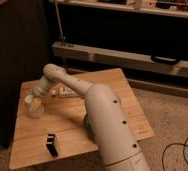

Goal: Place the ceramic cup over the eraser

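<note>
We see the wooden tabletop (pixel 124 95), and across it the white arm (pixel 107 120) reaching from the near right to the far left. There the gripper (pixel 36 101) sits at the ceramic cup (pixel 31 108), touching it; whether it clamps the cup we cannot tell. The eraser (pixel 51 145) stands at the near left, well apart from the cup.

A pale wooden table (pixel 121 86) stands on speckled carpet (pixel 169 112) before dark shelving (pixel 112 54), dimly lit

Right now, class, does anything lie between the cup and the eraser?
Nothing visible does. The pincer is at the cup on the table; only bare wood separates the cup from the eraser near the front edge.
</note>
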Robot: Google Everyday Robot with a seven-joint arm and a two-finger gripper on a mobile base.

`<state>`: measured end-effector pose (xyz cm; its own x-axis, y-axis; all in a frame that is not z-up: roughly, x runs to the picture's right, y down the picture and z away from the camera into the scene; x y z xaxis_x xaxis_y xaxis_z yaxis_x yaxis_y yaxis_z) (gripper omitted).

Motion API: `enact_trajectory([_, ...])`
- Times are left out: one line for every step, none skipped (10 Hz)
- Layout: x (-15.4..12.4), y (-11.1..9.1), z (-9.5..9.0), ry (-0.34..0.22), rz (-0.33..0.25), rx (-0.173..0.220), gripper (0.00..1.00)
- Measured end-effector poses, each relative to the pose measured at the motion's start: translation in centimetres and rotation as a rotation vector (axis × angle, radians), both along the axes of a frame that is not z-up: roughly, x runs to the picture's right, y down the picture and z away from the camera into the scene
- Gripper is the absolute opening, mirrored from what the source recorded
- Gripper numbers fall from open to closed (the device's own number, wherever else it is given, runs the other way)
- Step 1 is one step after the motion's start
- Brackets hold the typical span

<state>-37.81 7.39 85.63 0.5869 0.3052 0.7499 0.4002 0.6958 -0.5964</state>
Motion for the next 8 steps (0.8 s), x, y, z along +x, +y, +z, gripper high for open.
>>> enact_trajectory([0.0,0.0,0.0,-0.022,0.006,-0.024,0.34])
enact_trajectory([0.3,-0.1,0.0,-0.035,0.009,-0.033,0.24])
enact_trajectory([0.7,-0.3,-0.3,-0.051,0.014,-0.044,0.13])
enact_trajectory([1.2,-1.2,-1.5,-0.065,0.015,-0.043,0.04])
enact_trajectory([1.9,-2.6,-3.1,-0.075,0.014,-0.026,0.0])
enact_trajectory([2.7,-4.4,-5.0,-0.08,0.016,-0.004,0.0])
enact_trajectory([3.7,-5.8,-6.8,-0.085,0.011,0.012,0.0])
enact_trajectory([5.0,-7.4,-9.0,-0.09,0.01,0.027,0.0])
